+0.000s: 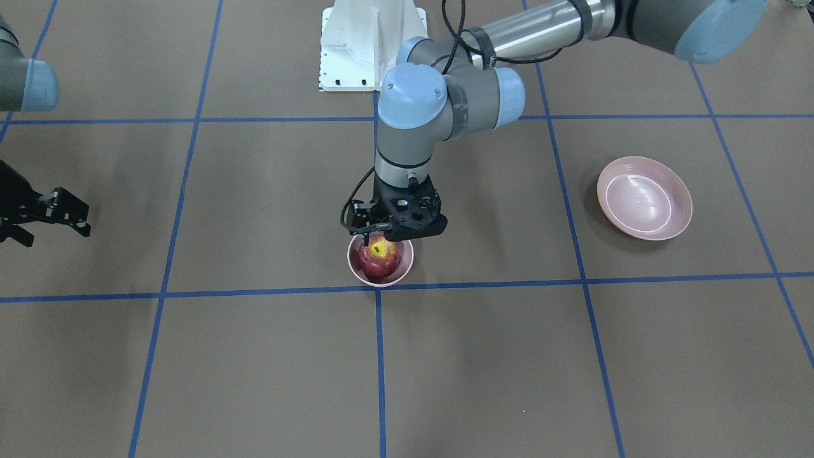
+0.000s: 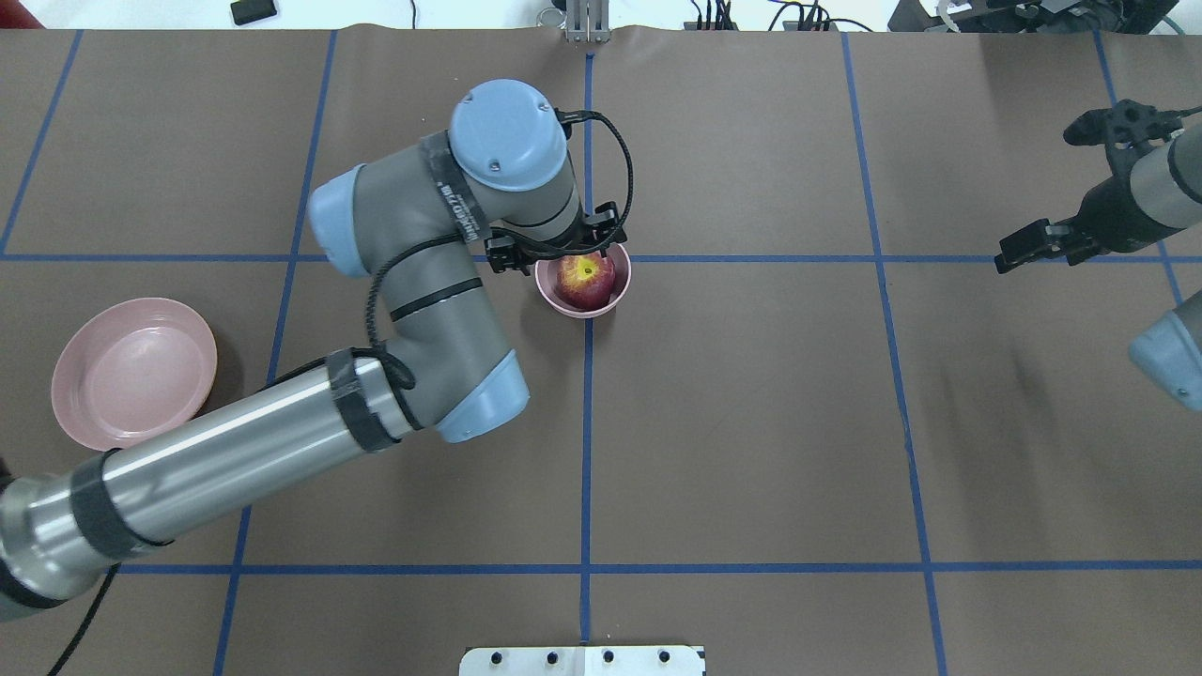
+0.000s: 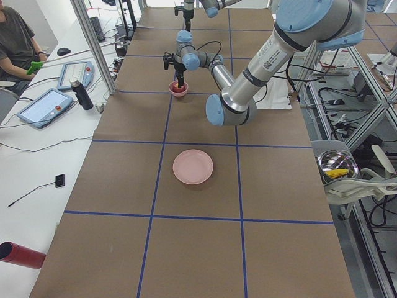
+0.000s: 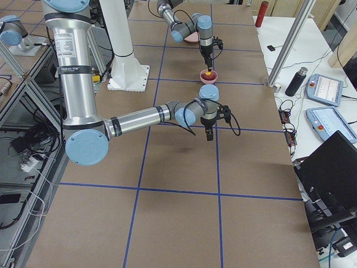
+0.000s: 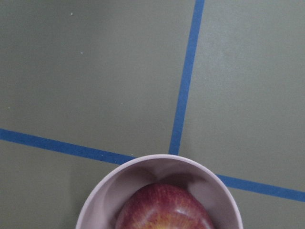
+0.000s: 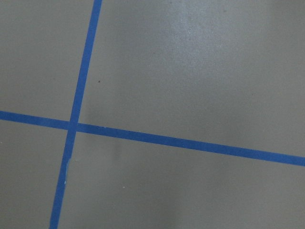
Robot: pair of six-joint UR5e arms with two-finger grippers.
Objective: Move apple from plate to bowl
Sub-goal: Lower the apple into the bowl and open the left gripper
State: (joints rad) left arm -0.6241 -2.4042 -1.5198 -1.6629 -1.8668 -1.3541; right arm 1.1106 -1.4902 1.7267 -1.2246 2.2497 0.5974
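The dark red apple (image 1: 379,259) with its yellow stem patch sits inside the small deep pink bowl (image 1: 381,280) at the table's middle, on a blue tape crossing. My left gripper (image 1: 385,240) is right above the bowl. It looks open, with one finger (image 1: 367,239) beside the apple. The left wrist view shows the apple (image 5: 164,210) low in the bowl (image 5: 157,162), with no fingers in frame. The wide pink plate (image 2: 133,371) lies bare on my left. My right gripper (image 2: 1038,192) is open, far off to my right.
The white base mount (image 1: 372,44) stands at the robot's side of the table. A person (image 3: 15,43), tablets and a bottle are on the bench past the table's far edge. A metal bowl (image 3: 337,166) stands off the table.
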